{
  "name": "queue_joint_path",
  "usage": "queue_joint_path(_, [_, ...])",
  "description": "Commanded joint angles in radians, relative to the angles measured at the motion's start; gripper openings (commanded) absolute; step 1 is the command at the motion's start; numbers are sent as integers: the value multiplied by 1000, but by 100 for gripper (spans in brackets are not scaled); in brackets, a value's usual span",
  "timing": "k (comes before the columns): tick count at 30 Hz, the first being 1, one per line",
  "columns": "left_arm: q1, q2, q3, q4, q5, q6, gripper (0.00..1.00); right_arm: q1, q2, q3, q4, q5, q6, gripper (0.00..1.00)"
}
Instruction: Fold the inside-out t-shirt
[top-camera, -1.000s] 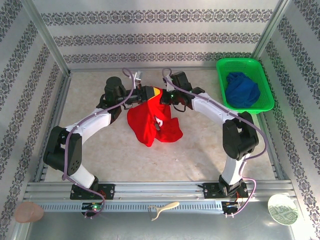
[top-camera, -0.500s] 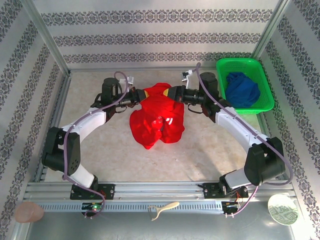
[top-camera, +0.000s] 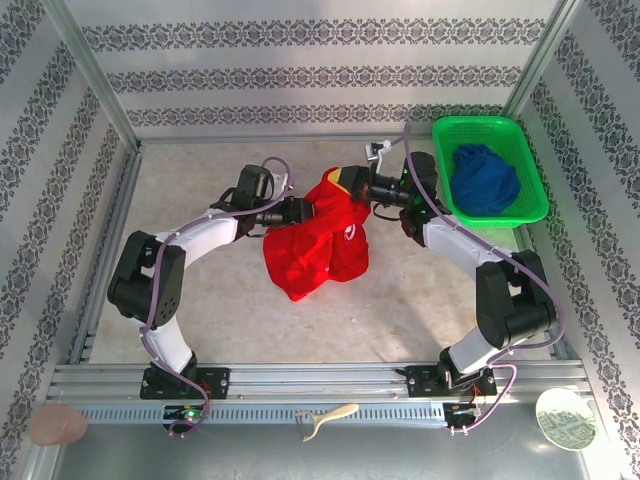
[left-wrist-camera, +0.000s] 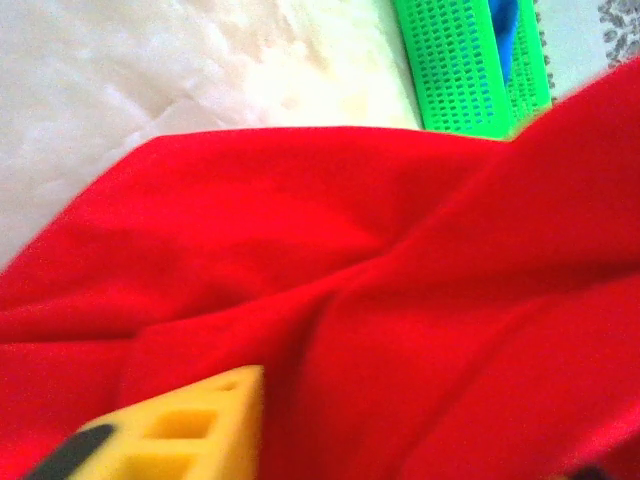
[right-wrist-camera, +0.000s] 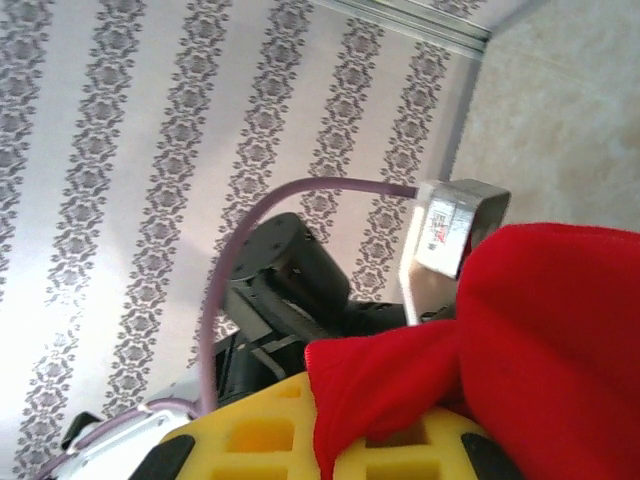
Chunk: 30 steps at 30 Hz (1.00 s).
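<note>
The inside-out t-shirt (top-camera: 315, 245) is a bunched red heap in the middle of the table. My right gripper (top-camera: 347, 184) is at its far edge and shut on a fold of red cloth. The right wrist view shows that fold (right-wrist-camera: 400, 380) pinched between the yellow fingers (right-wrist-camera: 250, 435). My left gripper (top-camera: 303, 211) presses into the shirt's left side. In the left wrist view one yellow finger (left-wrist-camera: 170, 430) stands off to the left. Its jaws are apart, and red cloth (left-wrist-camera: 400, 300) lies over the gap and hides the other finger.
A green basket (top-camera: 530, 205) holding a dark blue garment (top-camera: 484, 180) stands at the back right, close to the right arm; its mesh wall (left-wrist-camera: 455, 70) also shows past the shirt. Patterned walls enclose the table. Small items lie along the near rail (top-camera: 325, 418).
The left gripper's jaws have parted and it has moved down into the shirt. The right gripper has lifted the shirt's far edge. The shirt hangs more bunched than half a second ago.
</note>
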<state>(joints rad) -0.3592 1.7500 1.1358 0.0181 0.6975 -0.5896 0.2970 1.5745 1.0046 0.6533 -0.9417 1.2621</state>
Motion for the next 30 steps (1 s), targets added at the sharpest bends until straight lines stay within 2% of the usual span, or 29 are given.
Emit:
queue_joint_path(1, [41, -92, -5, -114, -84, 53, 54, -34, -31, -10, 258, -42, 39, 0])
queue_joint_path(3, [60, -164, -5, -136, -87, 42, 61, -47, -27, -42, 263, -32, 37, 0])
queue_joint_path(8, [69, -306, -23, -104, -66, -29, 68, -55, -25, -73, 270, -30, 37, 0])
queue_joint_path(14, [37, -335, 23, -25, -59, -99, 67, -55, -26, -83, 269, -31, 36, 0])
queue_joint_path(20, [-32, -253, 112, 67, 16, -121, 53, -53, -22, -82, 269, -34, 39, 0])
queue_joint_path(25, [-103, -199, 149, 93, 58, -101, 55, -53, -9, -76, 269, -34, 42, 0])
queue_joint_path(30, [-128, -194, 147, 46, 43, -69, 56, -53, 4, -67, 270, -34, 46, 0])
